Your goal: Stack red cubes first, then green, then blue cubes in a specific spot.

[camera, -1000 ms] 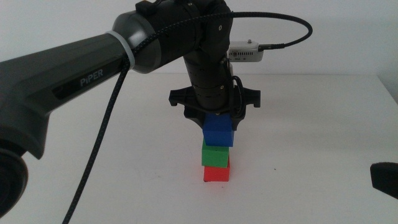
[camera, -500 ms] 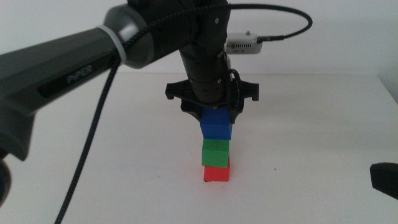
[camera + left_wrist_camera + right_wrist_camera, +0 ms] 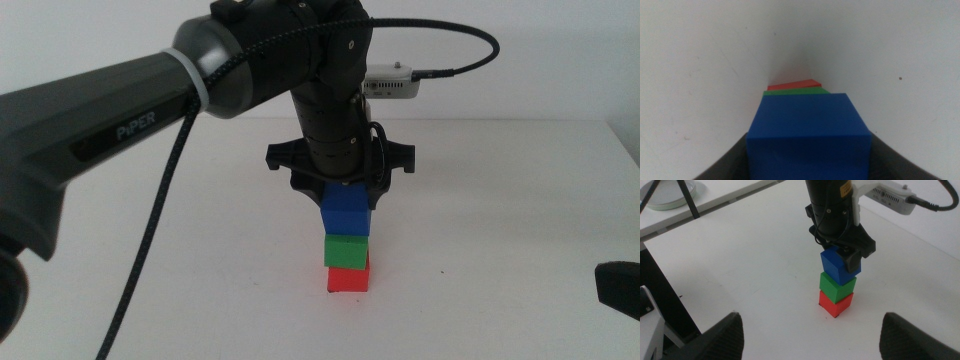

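Blue cube [image 3: 346,212] sits at top of the stack, mid-table, green cube [image 3: 347,250] under it, red cube [image 3: 348,278] at the bottom on the white table [image 3: 500,200]. Corner marks of the spot not visible; presumably under the red cube. Left gripper [image 3: 343,192] comes in from the left, straight down over the stack, jaws closed on the blue cube's sides. Blue appears to rest on green, though slightly off-square; contact hard to confirm. Right gripper [image 3: 810,332] waits near right, well apart from the stack, jaws spread wide, holding nothing.

Step in hand, by my reading: last placement, blue on green. Next move calls for a gentle release and a straight lift, no sideways nudge, or the stack could topple.
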